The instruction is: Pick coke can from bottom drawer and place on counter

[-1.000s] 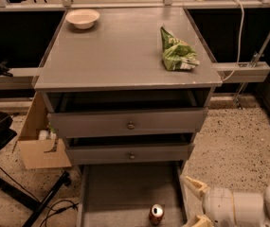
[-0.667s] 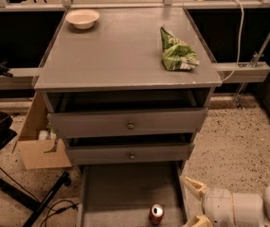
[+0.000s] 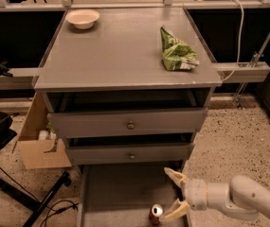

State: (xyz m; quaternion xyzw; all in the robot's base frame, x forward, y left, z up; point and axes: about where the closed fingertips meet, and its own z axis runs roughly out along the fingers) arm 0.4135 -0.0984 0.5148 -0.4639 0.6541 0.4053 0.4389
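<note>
The coke can (image 3: 156, 213), red with a silver top, stands upright on the floor of the open bottom drawer (image 3: 111, 193), near its front right. My gripper (image 3: 174, 196) comes in from the lower right on a white arm, just right of the can and a little above it. Its two pale fingers (image 3: 174, 176) are spread open and hold nothing; the lower fingertip is very close to the can. The counter (image 3: 120, 56) is the flat grey top of the cabinet above.
A white bowl (image 3: 82, 18) sits at the counter's back left and a green chip bag (image 3: 177, 53) at its right. Two upper drawers with round knobs (image 3: 130, 125) stand slightly pulled out. A cardboard box (image 3: 37, 143) and a black stand (image 3: 11, 174) are on the floor left.
</note>
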